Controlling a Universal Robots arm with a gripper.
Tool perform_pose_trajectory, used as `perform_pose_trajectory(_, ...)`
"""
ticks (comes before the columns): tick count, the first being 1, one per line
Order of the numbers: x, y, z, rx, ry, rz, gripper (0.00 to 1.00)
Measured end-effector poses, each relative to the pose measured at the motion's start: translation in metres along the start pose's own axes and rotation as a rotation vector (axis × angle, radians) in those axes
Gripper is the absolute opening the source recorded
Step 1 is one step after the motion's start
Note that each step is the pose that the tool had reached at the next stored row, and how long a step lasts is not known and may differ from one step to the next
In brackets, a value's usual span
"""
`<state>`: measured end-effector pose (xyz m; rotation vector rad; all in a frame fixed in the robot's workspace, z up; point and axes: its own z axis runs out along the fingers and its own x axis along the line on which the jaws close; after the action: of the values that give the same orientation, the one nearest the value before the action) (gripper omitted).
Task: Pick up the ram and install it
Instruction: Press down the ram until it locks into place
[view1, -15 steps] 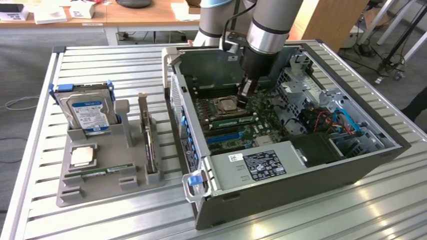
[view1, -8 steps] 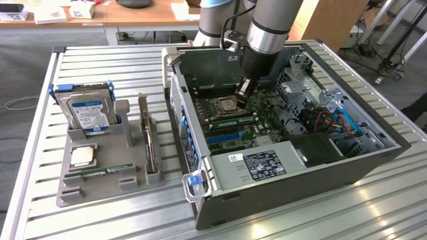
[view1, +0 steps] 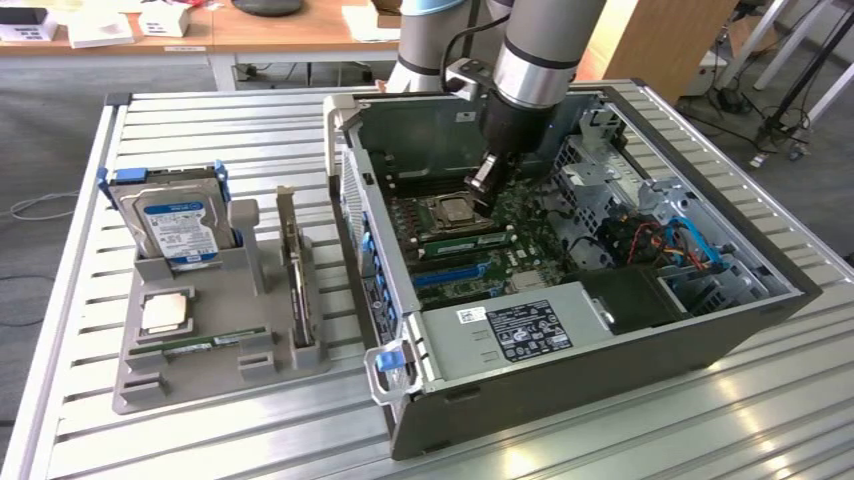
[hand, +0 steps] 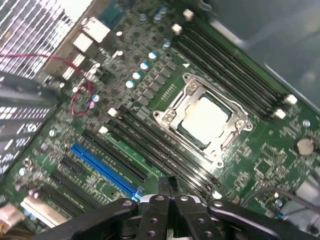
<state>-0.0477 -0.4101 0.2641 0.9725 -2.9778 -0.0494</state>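
My gripper (view1: 482, 188) hangs shut inside the open computer case (view1: 747, 330), just above the motherboard (view1: 534, 262) and beside the processor socket (view1: 449, 212). Nothing is between its fingers. In the wrist view the closed fingertips (hand: 168, 183) point at the near end of the dark memory slots (hand: 150, 145) that run alongside the socket (hand: 205, 121). A long green ram stick (view1: 463, 243) lies along those slots in the exterior view; I cannot tell how deep it sits. Another green ram stick (view1: 190, 347) with a white label stands on its long edge in the grey tray (view1: 147, 385) at the exterior view's left.
The tray also holds an upright hard drive (view1: 176, 225), a square silver processor chip (view1: 166, 314) and an upright expansion card (view1: 295, 270). Inside the case are a power supply (view1: 523, 325), a blue slot (hand: 102, 170), cables (view1: 667, 240) and the case walls close around the arm.
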Motion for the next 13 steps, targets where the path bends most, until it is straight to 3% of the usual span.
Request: perform_pose_trajectory(13,0.0000,0.0000,0.0004,0.0004,-0.0074,0.230,0.11)
